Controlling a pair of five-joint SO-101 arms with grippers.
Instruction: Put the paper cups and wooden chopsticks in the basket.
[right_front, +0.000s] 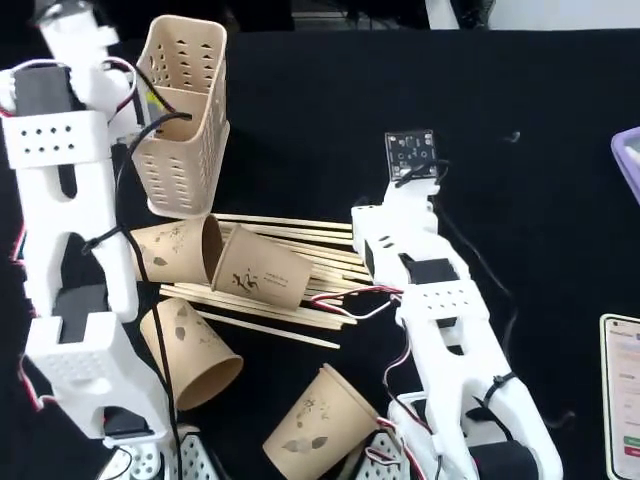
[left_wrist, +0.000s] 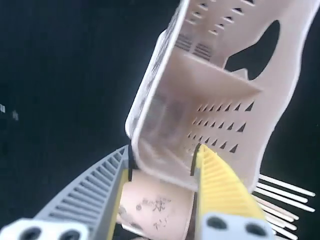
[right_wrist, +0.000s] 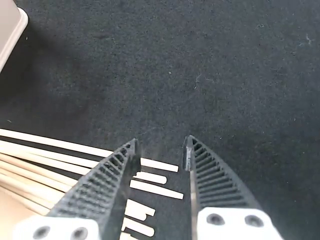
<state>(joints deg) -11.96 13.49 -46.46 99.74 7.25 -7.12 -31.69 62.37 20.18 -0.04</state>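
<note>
Left gripper (left_wrist: 162, 150) is open astride a wall of the tilted basket (left_wrist: 220, 90), a paper cup (left_wrist: 155, 205) lying just beneath. Right gripper (right_wrist: 161, 141), jaws apart, hangs over the ends of the wooden chopsticks (right_wrist: 155, 189).

White, blocky arms (right_front: 50, 140) trail black and red cables (right_front: 372, 300). The left claw (left_wrist: 162, 152) shows grey and yellow ribbed fingers (left_wrist: 220, 185), the right claw (right_wrist: 161, 142) black ones, screws (right_wrist: 215, 219) behind each.

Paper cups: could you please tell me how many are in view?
4. One paper cup and a second lie side by side on the chopsticks by the basket, a third beside the left arm, a fourth between the two arms. The arms may hide more.
</note>
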